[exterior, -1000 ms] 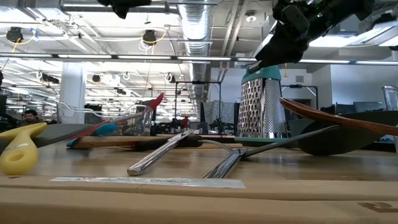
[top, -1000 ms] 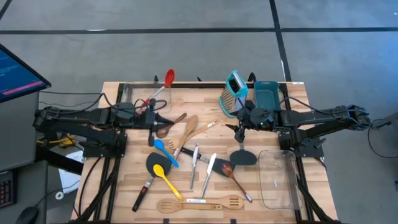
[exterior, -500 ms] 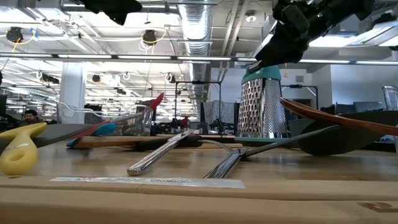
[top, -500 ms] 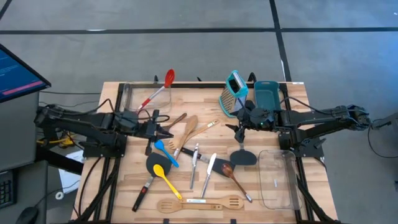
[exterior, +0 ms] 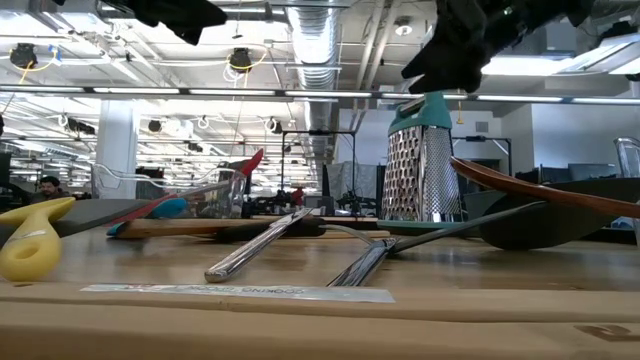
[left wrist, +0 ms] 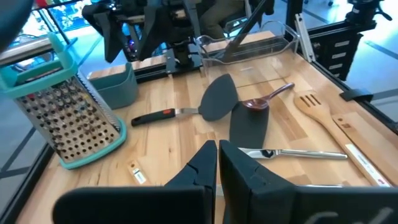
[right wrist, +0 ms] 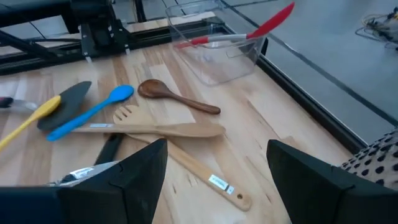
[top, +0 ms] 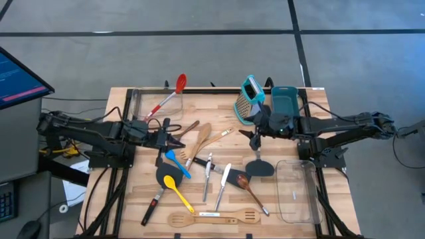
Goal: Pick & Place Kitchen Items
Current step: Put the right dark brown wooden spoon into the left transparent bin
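My left pincer (top: 174, 139) hangs over the left-middle of the desk (top: 279, 199), fingers pressed together on nothing, high above the dark wooden spoon (top: 178, 136) and near the blue spoon (top: 175, 161). My right pincer (top: 253, 137) hovers partly spread and empty beside the teal box grater (top: 248, 99), which stands upright at the far edge. The red spoon (top: 174, 91) rests in the clear container (top: 136, 101). The remaining utensils lie scattered mid-desk.
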{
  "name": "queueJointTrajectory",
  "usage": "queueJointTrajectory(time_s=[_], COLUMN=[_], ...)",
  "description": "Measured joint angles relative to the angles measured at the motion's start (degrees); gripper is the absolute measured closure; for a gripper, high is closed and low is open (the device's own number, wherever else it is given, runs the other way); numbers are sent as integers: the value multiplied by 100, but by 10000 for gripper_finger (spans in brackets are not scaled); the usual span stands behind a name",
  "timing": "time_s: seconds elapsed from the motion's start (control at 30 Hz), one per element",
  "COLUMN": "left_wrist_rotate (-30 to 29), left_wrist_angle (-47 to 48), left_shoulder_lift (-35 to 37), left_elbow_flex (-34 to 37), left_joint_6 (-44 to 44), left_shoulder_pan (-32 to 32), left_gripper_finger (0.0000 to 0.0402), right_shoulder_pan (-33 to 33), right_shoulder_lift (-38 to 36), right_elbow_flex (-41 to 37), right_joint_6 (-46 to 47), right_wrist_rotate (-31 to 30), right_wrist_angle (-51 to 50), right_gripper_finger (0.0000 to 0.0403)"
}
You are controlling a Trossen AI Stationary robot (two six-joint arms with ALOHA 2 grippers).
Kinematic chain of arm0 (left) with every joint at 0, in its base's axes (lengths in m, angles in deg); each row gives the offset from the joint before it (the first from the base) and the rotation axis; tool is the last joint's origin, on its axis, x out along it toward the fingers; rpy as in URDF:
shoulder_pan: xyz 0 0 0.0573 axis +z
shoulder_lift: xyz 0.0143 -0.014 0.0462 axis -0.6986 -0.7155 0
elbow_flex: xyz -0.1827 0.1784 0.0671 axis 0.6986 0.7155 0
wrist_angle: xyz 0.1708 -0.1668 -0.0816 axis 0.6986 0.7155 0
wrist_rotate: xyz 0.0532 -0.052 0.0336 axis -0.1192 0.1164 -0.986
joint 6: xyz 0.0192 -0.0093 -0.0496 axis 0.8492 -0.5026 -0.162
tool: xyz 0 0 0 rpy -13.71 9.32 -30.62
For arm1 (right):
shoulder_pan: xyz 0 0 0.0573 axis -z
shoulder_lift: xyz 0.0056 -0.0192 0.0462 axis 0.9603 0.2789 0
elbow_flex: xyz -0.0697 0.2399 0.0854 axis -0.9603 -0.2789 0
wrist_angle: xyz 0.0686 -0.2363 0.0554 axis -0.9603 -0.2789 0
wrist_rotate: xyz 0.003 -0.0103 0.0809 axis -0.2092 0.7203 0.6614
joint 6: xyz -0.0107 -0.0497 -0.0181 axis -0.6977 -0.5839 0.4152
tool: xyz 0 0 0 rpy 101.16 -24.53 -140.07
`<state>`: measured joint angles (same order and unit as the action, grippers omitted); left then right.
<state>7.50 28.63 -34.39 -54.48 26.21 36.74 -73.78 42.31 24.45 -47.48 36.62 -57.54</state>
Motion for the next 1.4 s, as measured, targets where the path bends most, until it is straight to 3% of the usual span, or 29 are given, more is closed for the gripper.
queueJointTrajectory(time_s=[0.27, 0.57, 0.97, 1.17, 1.4], left_wrist_rotate=[-46, -45, -43, -40, -38], left_wrist_angle=[-10, -10, -13, -20, -32], left_shoulder_lift=[0, 0, 0, 0, 0], left_elbow_flex=[0, 0, 0, -2, -2], left_joint_6=[0, 0, 0, 0, 0], left_shoulder_pan=[2, 2, 2, 10, 11], left_gripper_finger=[398, 398, 398, 398, 398], right_shoulder_pan=[-317, -1186, -2239, -2706, -3029], right_shoulder_lift=[-2, -2, 272, 1064, 2364], right_elbow_flex=[748, 1299, 1453, 2589, 4740], right_joint_6=[450, 1727, 3162, 3207, 3751], right_wrist_rotate=[-45, -1034, -1184, -1352, -1592], right_wrist_angle=[-953, -2115, -2314, -2960, -5034], right_gripper_finger=[133, 133, 133, 133, 133])
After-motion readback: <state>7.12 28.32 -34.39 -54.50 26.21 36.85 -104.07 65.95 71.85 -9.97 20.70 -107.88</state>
